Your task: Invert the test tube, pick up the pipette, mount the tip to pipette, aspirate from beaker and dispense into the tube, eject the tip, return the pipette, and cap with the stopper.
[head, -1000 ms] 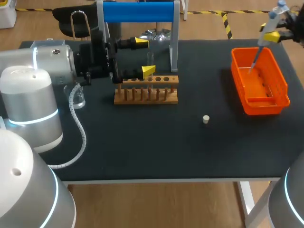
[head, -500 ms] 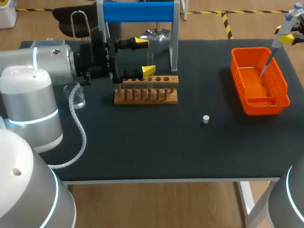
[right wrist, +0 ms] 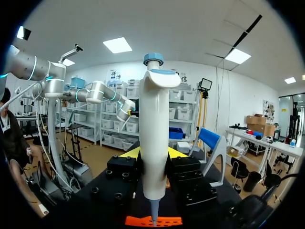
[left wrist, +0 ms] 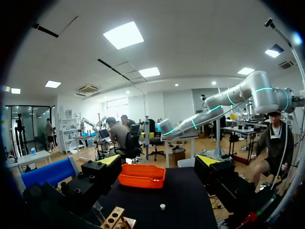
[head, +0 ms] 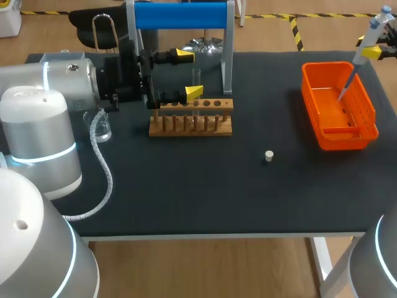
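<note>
Step in hand (judged): tip ejection over the orange bin. R gripper is clamped on the pipette, which is slightly tilted above the bin's far side, with the tip pointing down into it. Procedure: bring the tip end low, inside the bin walls, before ejecting, so the tip cannot bounce onto the table; keep a firm hold on the body. L gripper has its jaws wide apart at the wooden rack. Test tube stands upright in the rack near its fingertips, not gripped. Stopper lies loose, well apart from the rack. Not discernible: tip height above bin floor, liquid in tube. R gripper is cut off at head-view edge; beaker is partly hidden by L arm.
</note>
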